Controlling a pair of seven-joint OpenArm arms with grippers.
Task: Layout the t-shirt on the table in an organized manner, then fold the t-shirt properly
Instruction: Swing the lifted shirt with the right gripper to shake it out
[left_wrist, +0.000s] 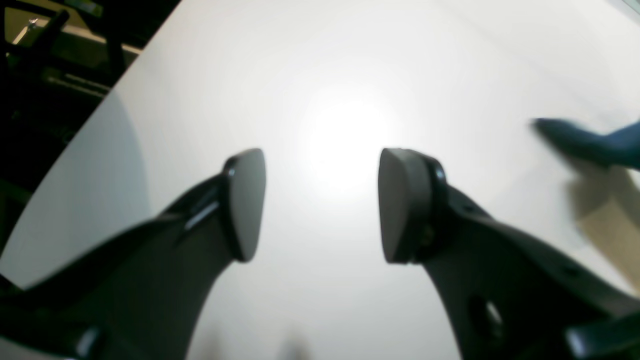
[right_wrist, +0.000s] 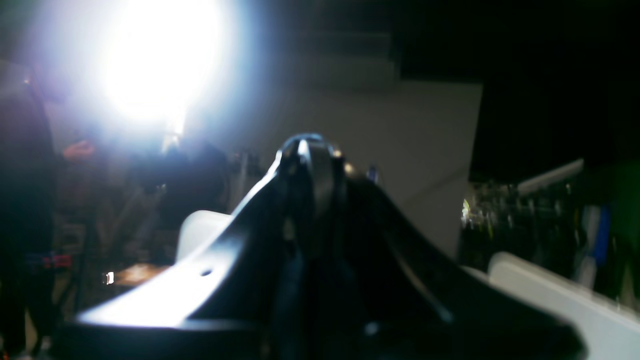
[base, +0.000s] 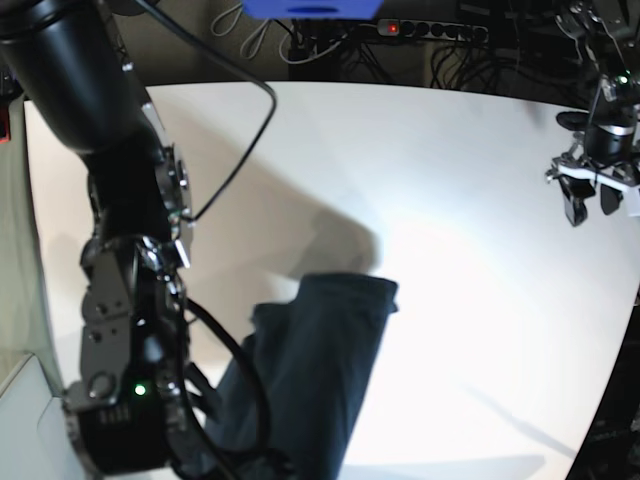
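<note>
Your right gripper (right_wrist: 307, 150) is pinched shut, hoisting the t-shirt (base: 310, 370) off the table (base: 450, 180); left gripper (base: 592, 200) hangs wide apart, far away. Careful: the cloth could slip out.

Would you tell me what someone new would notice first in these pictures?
The t-shirt stands out, hanging as a dark blue band low over the white table beside the big black arm. At the table's far right edge hangs the left gripper, its jaws open above bare tabletop.
</note>
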